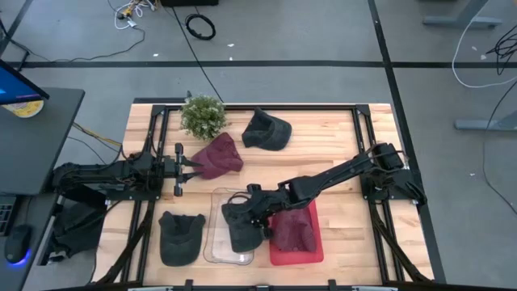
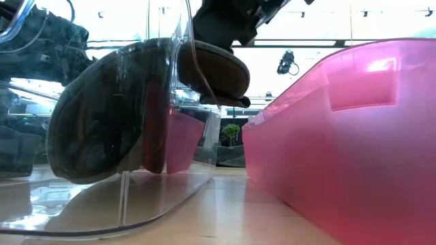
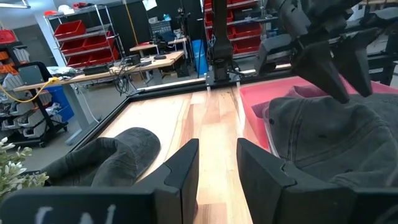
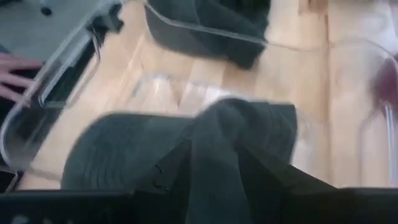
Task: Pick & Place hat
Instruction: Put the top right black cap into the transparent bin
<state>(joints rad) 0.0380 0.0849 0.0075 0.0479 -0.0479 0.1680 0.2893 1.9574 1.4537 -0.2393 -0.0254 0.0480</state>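
Observation:
My right gripper [image 1: 252, 204] is part open just above a dark grey hat [image 1: 239, 228] in the clear tray [image 1: 216, 242] at the table's near middle. In the low view the hat [image 2: 116, 122] shows through the tray's wall [image 2: 194, 102], with my right gripper [image 2: 225, 20] above it. My left gripper [image 1: 191, 167] is open and empty next to a maroon hat [image 1: 220, 155] at mid left; its open fingers show in the left wrist view [image 3: 217, 165]. A second dark hat [image 1: 181, 238] lies on the table near left, a third [image 1: 267, 131] at the far middle. My right gripper holds its two fingers apart over a raised fold of the hat's crown cloth [image 4: 214, 140], coming from above and slanting from the table's right. The hat rests tilted below the fingers, its lower part down inside the clear tray [image 2: 88, 173].
A red tray [image 1: 311, 242] holding another maroon hat [image 1: 292, 230] stands right of the clear tray. A small plant [image 1: 202, 115] stands at the far left. A person's hand [image 4: 15, 74] shows beyond the table's edge in the right wrist view.

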